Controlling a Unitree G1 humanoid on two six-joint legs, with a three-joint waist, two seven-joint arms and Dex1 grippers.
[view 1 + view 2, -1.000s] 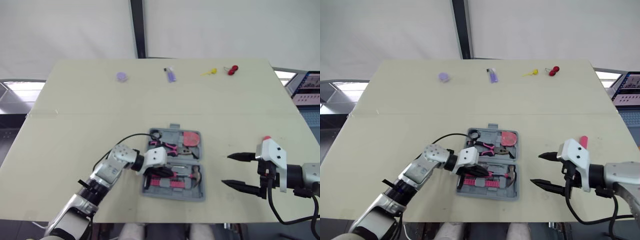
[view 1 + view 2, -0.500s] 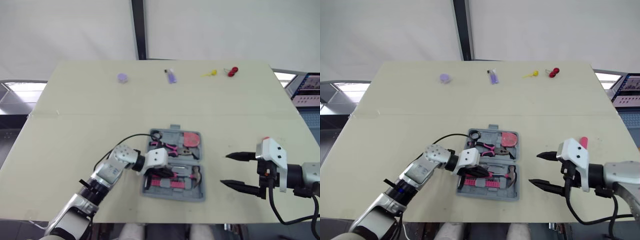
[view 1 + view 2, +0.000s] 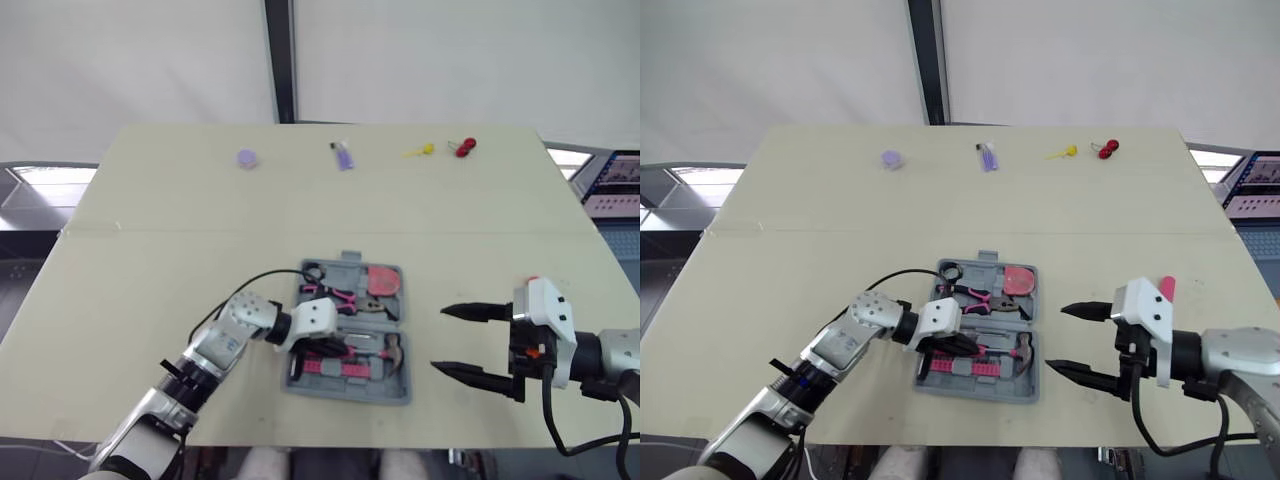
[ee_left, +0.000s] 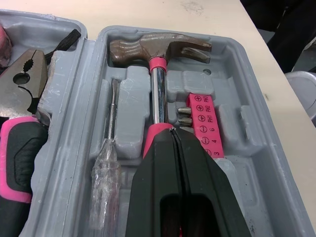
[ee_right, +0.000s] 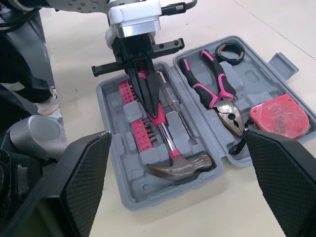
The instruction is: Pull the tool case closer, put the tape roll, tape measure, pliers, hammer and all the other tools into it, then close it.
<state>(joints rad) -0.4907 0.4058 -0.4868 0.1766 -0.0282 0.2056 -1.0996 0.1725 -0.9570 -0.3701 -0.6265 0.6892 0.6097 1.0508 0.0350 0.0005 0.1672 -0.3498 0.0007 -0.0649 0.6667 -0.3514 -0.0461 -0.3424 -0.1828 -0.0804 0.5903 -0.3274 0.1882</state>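
- The grey tool case is lying open on the bench, at the middle of its near part, with one half nearer the robot and the other beyond it.
- A pink bit holder is sitting in the nearer half. It is showing black plus and minus marks, the letters "PH" and the digits 6, 4 and 3.
- The hammer is resting in its moulded slot beside the bit holder. Its long axis is running left to right, with the brown head pointing to the robot's right.
- A screwdriver is lying parallel to the hammer, just beside it.
- The pliers are lying slantwise in the farther half, with the nose pointing toward the red tape measure.
- The black tape roll is sitting by the pliers' handle ends.
- The left gripper is pressing its jaws together, tips on the hammer's pink grip.
- The right gripper is hovering to the right of the case, jaws spread wide and holding nothing.
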